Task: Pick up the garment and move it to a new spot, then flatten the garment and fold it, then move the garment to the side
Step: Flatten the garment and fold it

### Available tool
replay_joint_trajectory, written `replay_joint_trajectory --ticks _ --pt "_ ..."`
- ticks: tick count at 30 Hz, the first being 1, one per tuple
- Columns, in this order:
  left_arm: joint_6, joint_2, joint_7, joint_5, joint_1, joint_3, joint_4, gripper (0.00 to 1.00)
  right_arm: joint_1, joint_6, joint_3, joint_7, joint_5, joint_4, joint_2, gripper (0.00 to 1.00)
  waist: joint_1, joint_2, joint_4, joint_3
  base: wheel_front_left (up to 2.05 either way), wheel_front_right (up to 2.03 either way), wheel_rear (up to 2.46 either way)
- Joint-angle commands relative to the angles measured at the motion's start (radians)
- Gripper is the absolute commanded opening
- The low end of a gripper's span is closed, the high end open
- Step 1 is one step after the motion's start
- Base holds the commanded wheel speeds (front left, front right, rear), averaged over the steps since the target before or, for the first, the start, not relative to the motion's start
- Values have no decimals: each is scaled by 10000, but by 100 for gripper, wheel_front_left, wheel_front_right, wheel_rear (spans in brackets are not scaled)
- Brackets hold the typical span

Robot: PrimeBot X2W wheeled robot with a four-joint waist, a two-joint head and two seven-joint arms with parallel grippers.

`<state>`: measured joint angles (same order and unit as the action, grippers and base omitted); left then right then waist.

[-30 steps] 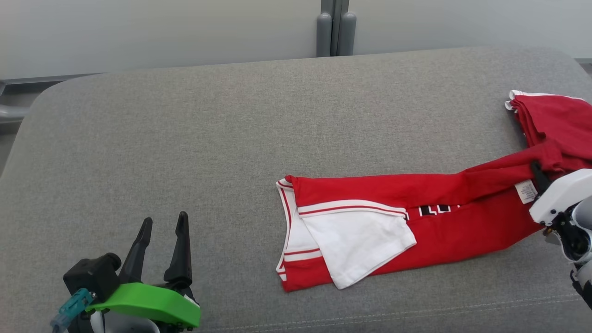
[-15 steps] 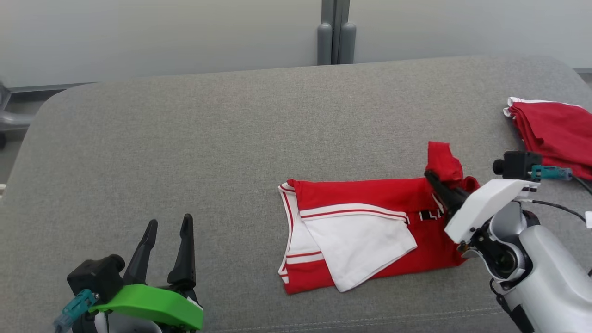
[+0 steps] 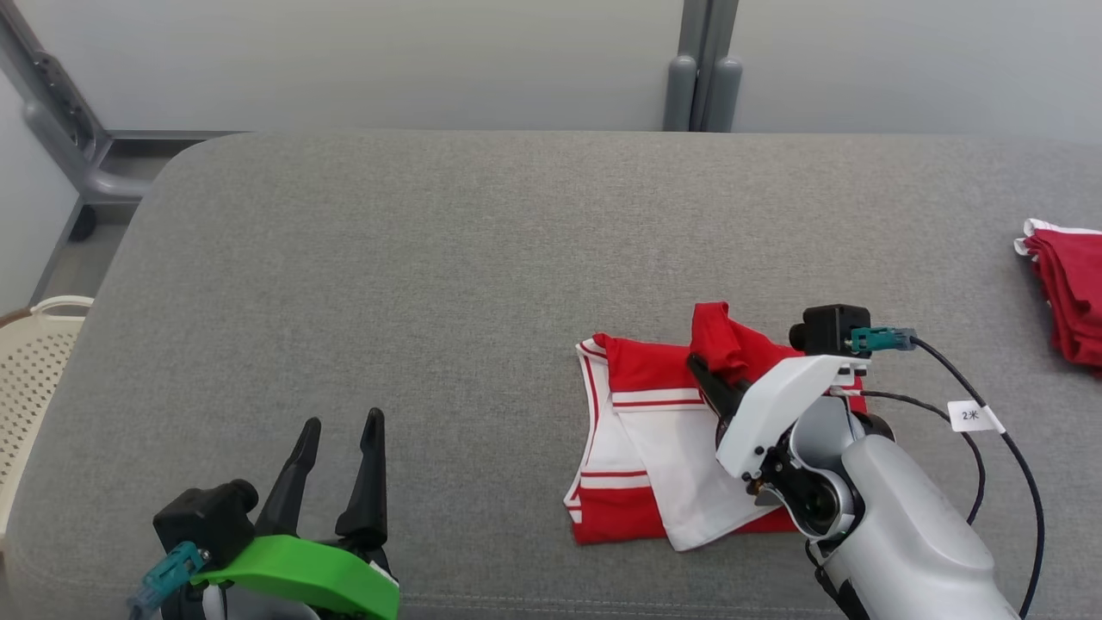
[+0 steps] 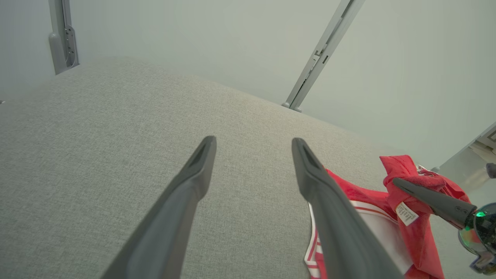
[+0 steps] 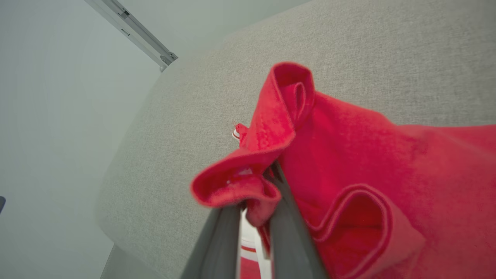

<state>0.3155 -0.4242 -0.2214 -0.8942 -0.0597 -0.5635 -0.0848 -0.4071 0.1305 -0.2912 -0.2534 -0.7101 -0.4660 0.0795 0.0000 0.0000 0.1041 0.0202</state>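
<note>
A red and white garment [image 3: 637, 448] lies partly folded on the grey cushioned surface [image 3: 430, 258], right of centre. My right gripper [image 3: 702, 372] is shut on a bunched red edge of the garment [image 5: 267, 131], holding it up over the garment's middle. That same pinched fold with a white label [image 4: 407, 190] appears at the right of the left wrist view. My left gripper [image 3: 340, 426] is open near the front left, above bare cushion, well apart from the garment. Its fingers [image 4: 201, 166] have nothing between them.
Another folded red garment [image 3: 1067, 293] lies at the far right edge. A cream perforated basket [image 3: 34, 362] stands off the left end of the surface. Grey metal posts [image 3: 702, 77] rise behind the back edge. A black cable [image 3: 990, 413] trails from my right wrist.
My right gripper has carried the garment's right end leftward over the rest, shortening it. The head camera has shifted too, and the basket has come into view. The left gripper stays open.
</note>
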Motion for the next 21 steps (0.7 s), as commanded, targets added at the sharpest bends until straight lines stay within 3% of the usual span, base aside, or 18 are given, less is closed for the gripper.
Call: replay_joint_trajectory --ticks 1,11,14,16,21 --pt "-82 25 -40 -14 -106 -5 60 100 -119 2 18 94 100 -209 -44 0 0 0 306 12 0 0 0" --pt "-267 178 -81 -23 -244 -114 382 100 -948 2 -742 599 75 -2446 -273 0 0 0 967 13 0 0 0" --pt "-273 204 -84 -29 -259 -139 435 100 -1199 2 -1125 872 -129 -2918 -277 46 0 0 1029 -7 0 0 0" --pt "-279 220 -87 -52 -292 -142 481 100 -1493 1 -1488 1091 -381 -3344 -273 100 0 0 1031 -32 0 0 0" --pt "-287 236 -104 -81 -243 -156 555 100 -2004 1 -2144 1260 -825 -3803 -275 100 0 0 915 -131 0 0 0"
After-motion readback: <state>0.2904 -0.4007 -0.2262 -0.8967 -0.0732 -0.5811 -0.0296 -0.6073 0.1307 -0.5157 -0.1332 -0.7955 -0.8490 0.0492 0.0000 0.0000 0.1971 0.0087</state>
